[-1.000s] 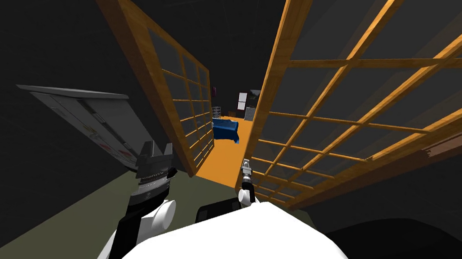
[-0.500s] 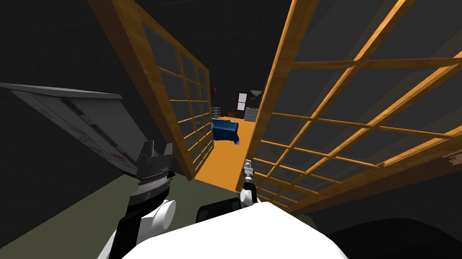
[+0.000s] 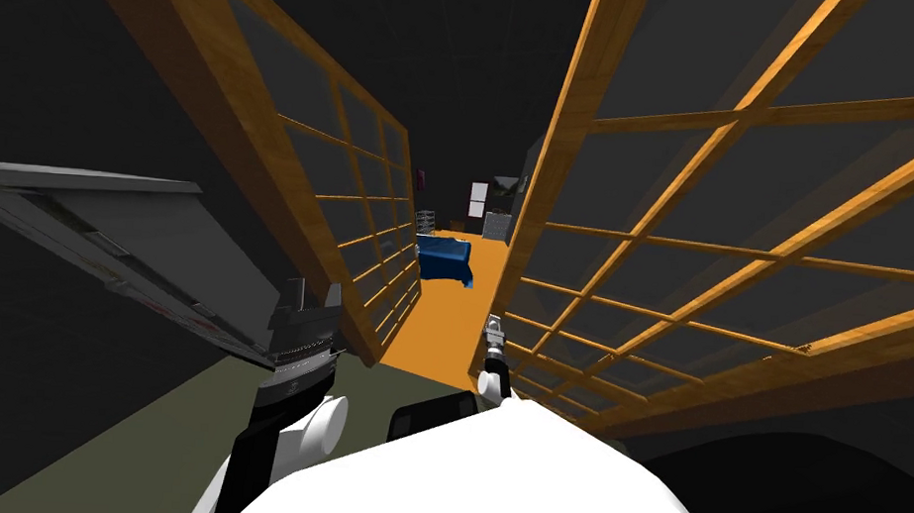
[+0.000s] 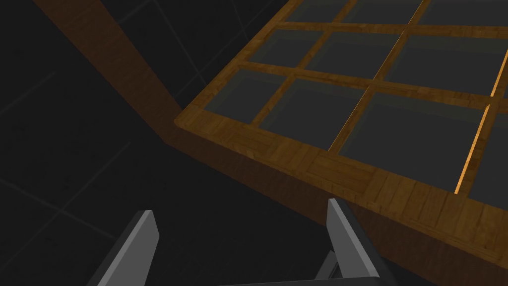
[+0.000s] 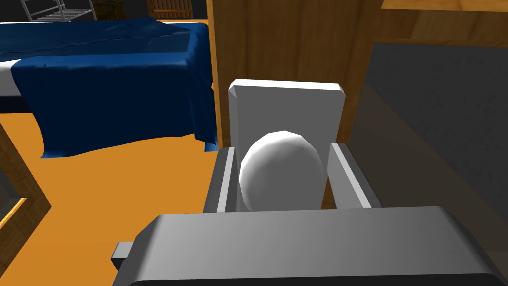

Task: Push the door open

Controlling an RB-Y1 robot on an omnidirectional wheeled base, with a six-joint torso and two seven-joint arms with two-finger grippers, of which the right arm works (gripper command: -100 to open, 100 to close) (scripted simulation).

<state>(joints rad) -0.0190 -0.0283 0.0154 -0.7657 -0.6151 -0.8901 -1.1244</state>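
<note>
Item: double door, 2 wooden glazed leaves, both ajar. Right leaf [image 3: 547, 205] stands at my right; its round white knob [image 5: 281, 171] sits on a grey plate [image 5: 286, 107] at the leaf's free edge. Right claw [image 5: 283, 149]: closed onto the knob's sides. Left claw [image 4: 240, 213]: spread wide, holding nothing, just beside the left leaf [image 3: 253, 157]. Hazards, judged: the smooth knob may slip from the blades as the leaf swings on its arc; the idle left claw may catch the left leaf's frame.
</note>
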